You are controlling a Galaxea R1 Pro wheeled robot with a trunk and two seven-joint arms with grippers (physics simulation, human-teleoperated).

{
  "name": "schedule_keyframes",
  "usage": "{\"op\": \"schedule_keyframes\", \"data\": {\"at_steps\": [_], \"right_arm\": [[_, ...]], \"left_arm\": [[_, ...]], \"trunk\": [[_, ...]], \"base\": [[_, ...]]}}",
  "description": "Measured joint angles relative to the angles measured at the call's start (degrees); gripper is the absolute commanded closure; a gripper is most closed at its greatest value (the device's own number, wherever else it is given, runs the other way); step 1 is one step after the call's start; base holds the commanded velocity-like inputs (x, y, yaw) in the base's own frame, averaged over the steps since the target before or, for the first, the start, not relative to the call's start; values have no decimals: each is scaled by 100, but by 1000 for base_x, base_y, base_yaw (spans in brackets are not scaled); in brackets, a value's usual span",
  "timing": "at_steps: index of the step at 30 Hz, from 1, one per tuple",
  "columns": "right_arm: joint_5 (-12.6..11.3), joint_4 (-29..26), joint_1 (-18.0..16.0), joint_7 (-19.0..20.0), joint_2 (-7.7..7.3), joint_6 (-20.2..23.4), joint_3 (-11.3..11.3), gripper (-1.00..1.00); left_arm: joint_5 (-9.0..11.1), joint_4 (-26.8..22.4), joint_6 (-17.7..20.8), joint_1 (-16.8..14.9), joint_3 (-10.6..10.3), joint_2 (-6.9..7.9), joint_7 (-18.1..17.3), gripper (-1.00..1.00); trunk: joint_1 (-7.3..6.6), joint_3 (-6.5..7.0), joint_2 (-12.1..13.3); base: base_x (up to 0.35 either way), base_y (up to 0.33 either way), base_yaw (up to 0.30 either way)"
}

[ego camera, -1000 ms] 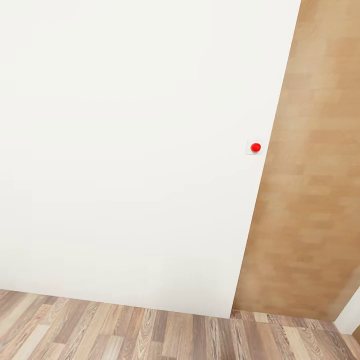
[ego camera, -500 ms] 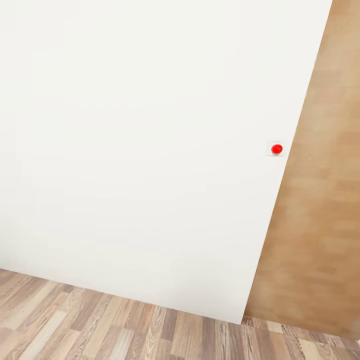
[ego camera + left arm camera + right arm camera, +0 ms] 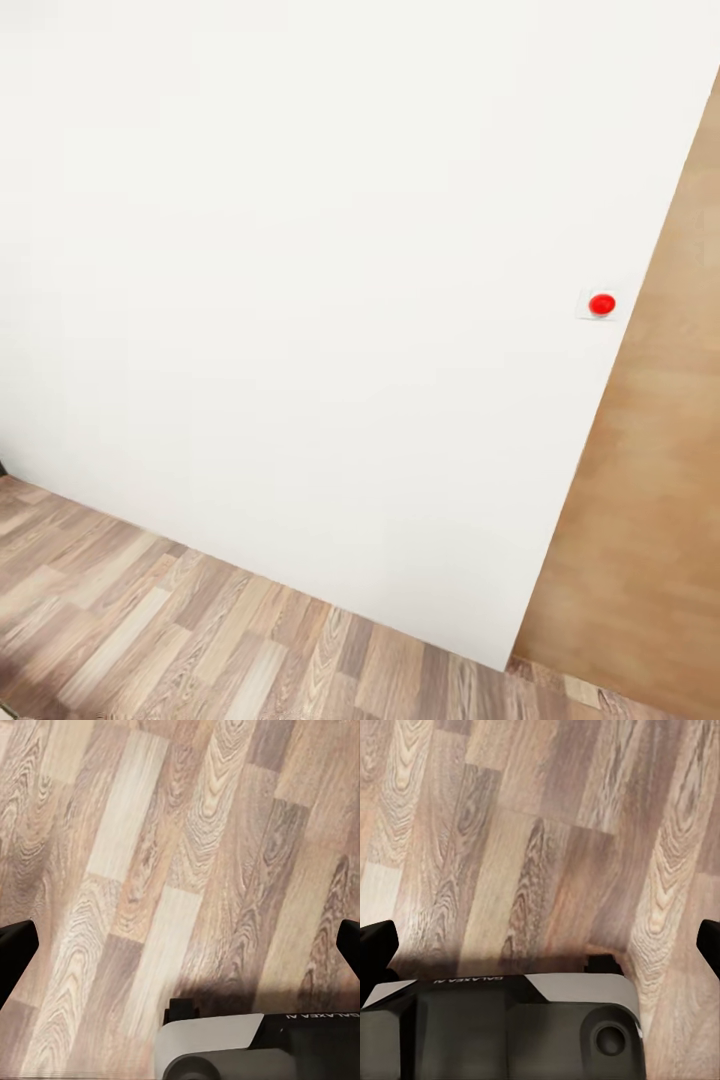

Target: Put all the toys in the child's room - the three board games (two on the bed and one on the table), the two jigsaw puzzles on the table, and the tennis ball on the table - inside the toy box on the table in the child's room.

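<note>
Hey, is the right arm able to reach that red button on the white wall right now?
Probably not: the right gripper hangs open over the wooden floor, while the red button sits well up the white wall.

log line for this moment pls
phase: in transit | head view: white wall, red button, wood floor | left tool: open, empty | right tool: open, empty

white wall (image 3: 300, 300) blocks ahead; wood floor (image 3: 150, 640) lies bare below.

White wall (image 3: 300, 280) above wood floor (image 3: 150, 620)
</note>
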Motion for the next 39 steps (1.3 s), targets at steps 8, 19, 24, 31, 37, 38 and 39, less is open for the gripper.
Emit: {"op": "schedule_keyframes", "data": {"at_steps": [8, 19, 24, 31, 37, 38, 39], "right_arm": [[8, 1, 0, -26, 39, 0, 6, -100], [10, 1, 0, -40, 56, 0, 7, -100], [10, 1, 0, -43, 57, 0, 8, -100], [10, 0, 0, -66, 62, 0, 8, -100], [16, 1, 0, -178, 113, 0, 11, -100], [16, 1, 0, -186, 118, 0, 12, -100], [17, 4, 0, -191, 122, 0, 14, -100]], "left_arm": [[0, -1, 0, 0, 0, -2, 0, -100], [0, -1, 0, 0, 0, 1, 6, -100], [0, -1, 0, 0, 0, 2, 9, -100], [0, 0, 0, 0, -3, -2, 14, -100], [0, 0, 0, 0, -1, 0, 18, -100], [0, 0, 0, 0, 0, 1, 18, -100], [0, 0, 0, 0, 0, 1, 18, -100]], "trunk": [[0, 0, 0], [0, 0, 0], [0, 0, 0], [0, 0, 0], [0, 0, 0], [0, 0, 0], [0, 0, 0]], "base": [[0, -9, 287], [0, 0, 287], [0, 0, 287], [0, 0, 287], [0, 0, 287], [0, 0, 287], [0, 0, 287]]}}
